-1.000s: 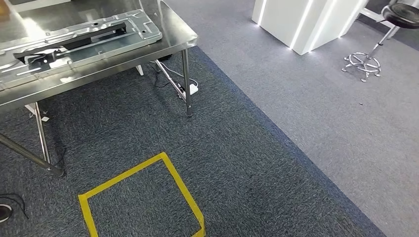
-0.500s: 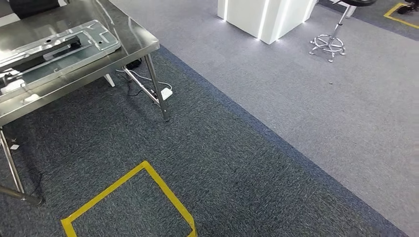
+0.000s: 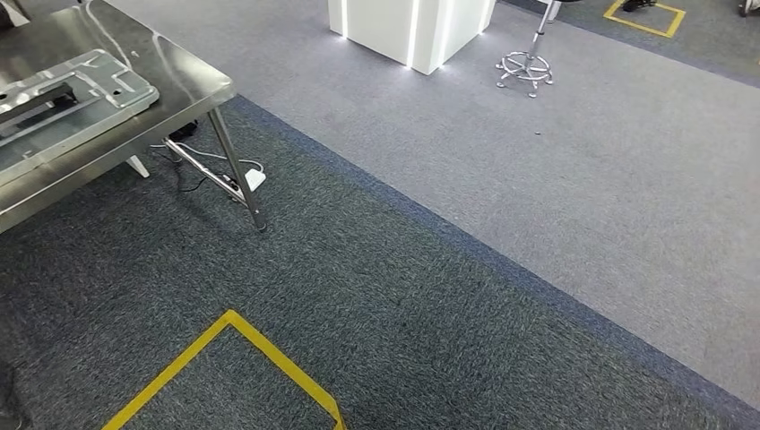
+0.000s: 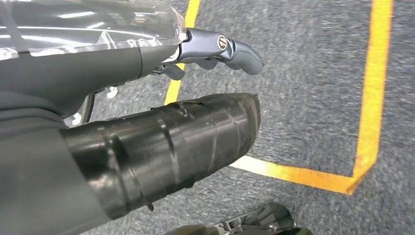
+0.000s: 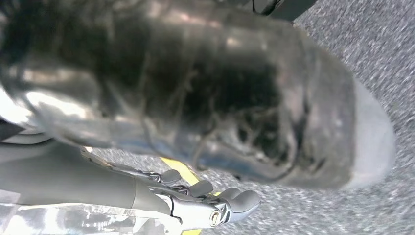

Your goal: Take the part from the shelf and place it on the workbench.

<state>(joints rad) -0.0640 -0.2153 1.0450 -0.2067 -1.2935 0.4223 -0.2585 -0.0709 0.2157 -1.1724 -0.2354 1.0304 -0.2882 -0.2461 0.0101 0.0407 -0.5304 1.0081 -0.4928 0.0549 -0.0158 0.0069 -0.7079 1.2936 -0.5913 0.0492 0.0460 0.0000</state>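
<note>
Steel workbench (image 3: pixel 193 85) – pressed metal part (image 3: pixel 63 107) on top, yellow floor tape (image 3: pixel 260 354)

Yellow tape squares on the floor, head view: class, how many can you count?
2. One tape square lies on the dark carpet near the bottom edge, cut off by the frame; another tape square sits at the top right. More may lie outside the picture.

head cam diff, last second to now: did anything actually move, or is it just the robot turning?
Just the camera: the whole view has slid left, so the robot is turning right. The steel workbench with the sheet-metal part on it now sits nearer the left edge, and the white pillar and stool base have shifted left. Nothing on the workbench moved. The left hand and right hand hang over the carpet, holding nothing.
</note>
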